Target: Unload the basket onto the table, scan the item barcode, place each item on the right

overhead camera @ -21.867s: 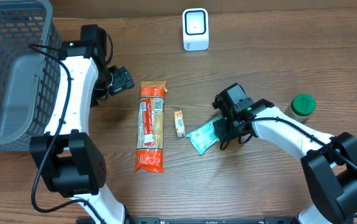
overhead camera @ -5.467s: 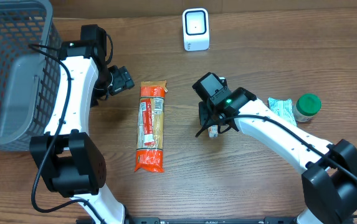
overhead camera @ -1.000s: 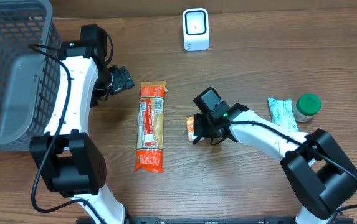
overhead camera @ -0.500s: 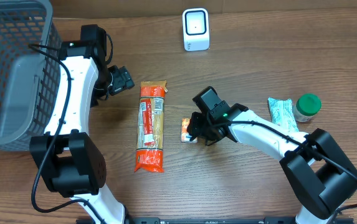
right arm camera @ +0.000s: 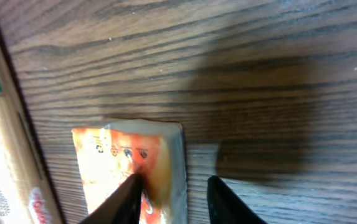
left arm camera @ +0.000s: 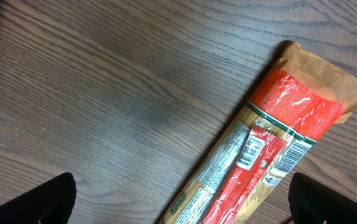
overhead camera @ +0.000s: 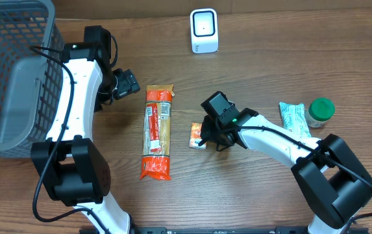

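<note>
Partly open right tool (right arm camera: 175,188) on packet (right arm camera: 125,152)

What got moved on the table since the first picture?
The green packet went from the middle to the right, beside the jar, and lies free there. The right gripper swung left to the small orange packet, which has shifted a little to the right. Its jaws are apart over that packet's edge. The pasta, scanner, basket and left gripper stayed put.

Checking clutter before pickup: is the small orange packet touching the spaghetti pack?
Apart. Overhead view shows bare table between the small orange packet and the spaghetti pack.
</note>
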Controlling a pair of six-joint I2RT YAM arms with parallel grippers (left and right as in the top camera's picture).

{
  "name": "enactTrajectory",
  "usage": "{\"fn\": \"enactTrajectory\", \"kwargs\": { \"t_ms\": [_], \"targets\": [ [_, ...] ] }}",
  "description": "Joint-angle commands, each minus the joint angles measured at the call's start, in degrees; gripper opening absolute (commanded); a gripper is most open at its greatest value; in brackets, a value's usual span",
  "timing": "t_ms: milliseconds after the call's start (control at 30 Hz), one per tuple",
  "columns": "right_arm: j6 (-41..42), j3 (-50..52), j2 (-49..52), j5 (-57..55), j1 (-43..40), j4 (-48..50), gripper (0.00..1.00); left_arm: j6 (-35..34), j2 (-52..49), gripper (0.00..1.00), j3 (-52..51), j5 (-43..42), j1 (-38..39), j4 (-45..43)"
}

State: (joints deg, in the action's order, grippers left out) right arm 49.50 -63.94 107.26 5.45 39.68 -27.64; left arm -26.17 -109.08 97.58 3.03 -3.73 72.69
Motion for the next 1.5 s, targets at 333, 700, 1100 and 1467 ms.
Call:
{"fn": "enactTrajectory", "kwargs": {
  "t_ms": [333, 700, 1100, 1467],
  "targets": [
    [0.0, 0.2, 0.1, 2.3, -0.2, -0.6, 0.24, 0.4, 1.1, 1.00, 0.0, 0.1, 0.4, 0.1],
    [1.3, 2.4, 0.3, 2.1, 0.2, 2.0, 0.15, 0.4, 1.1, 1.00, 0.0, 0.1, 0.4, 0.1],
    [2.4, 5.0, 0.3, 2.2, 0.2, 5.1, 0.15, 0.4, 1.1, 1.00, 0.0, 0.1, 0.4, 0.1],
    [2.4, 5.0, 0.3, 2.2, 0.2, 5.1, 0.04, 0.4, 1.1, 1.00, 0.0, 0.1, 0.4, 0.1]
  ]
}}
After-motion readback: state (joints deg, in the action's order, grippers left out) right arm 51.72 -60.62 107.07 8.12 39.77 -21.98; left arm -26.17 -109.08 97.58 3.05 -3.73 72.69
